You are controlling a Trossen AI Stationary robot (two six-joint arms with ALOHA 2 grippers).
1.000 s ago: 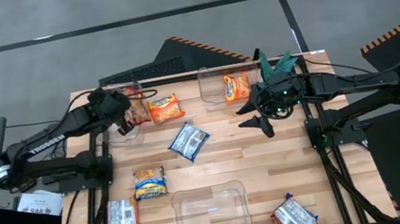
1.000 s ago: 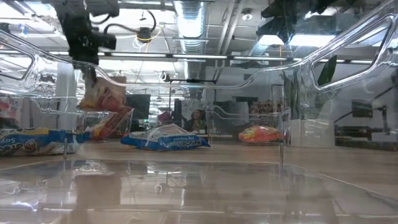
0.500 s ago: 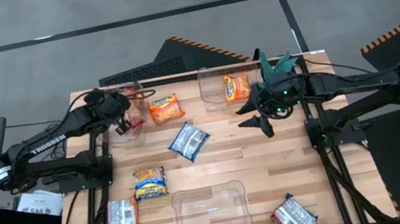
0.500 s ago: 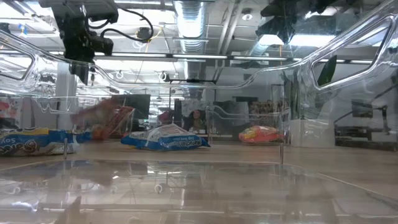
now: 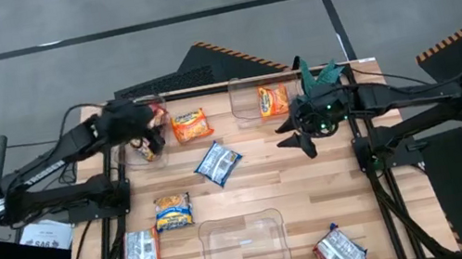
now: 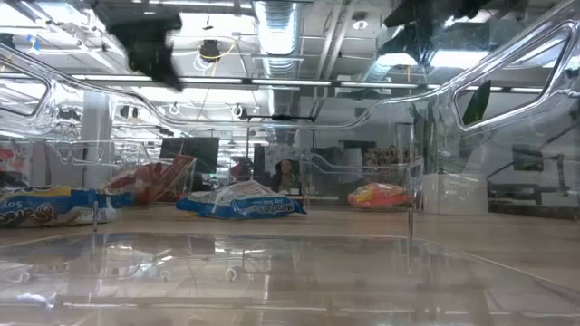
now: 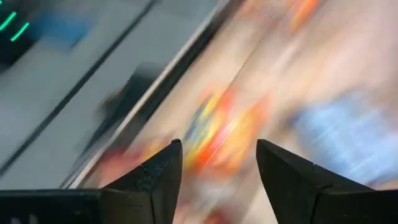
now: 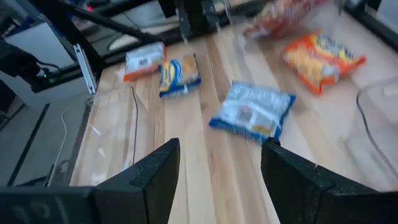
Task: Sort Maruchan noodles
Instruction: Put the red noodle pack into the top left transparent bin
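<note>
My left gripper (image 5: pixel 144 136) hangs open over the clear bin (image 5: pixel 130 158) at the table's far left; nothing is between its fingers (image 7: pixel 158 174). A red packet (image 6: pixel 145 179) leans tilted inside that bin. An orange packet (image 5: pixel 192 125) lies on the table beside the bin. A second orange packet (image 5: pixel 272 99) lies in the far middle bin (image 5: pixel 245 113). My right gripper (image 5: pixel 296 134) hovers open right of centre, above bare wood, holding nothing. A blue packet (image 5: pixel 218 163) lies flat mid-table.
A blue-and-yellow packet (image 5: pixel 172 211) and a red-and-silver packet (image 5: pixel 141 251) lie near the left edge. Another red-and-silver packet (image 5: pixel 340 250) lies at the near right. A clear bin (image 5: pixel 243 243) stands at the near middle. A green plant (image 5: pixel 321 75) stands at the far right.
My left gripper has opened and let go of the red packet. The packet has dropped from below the fingers into the far-left bin and now leans tilted there. The gripper has risen and is still moving.
</note>
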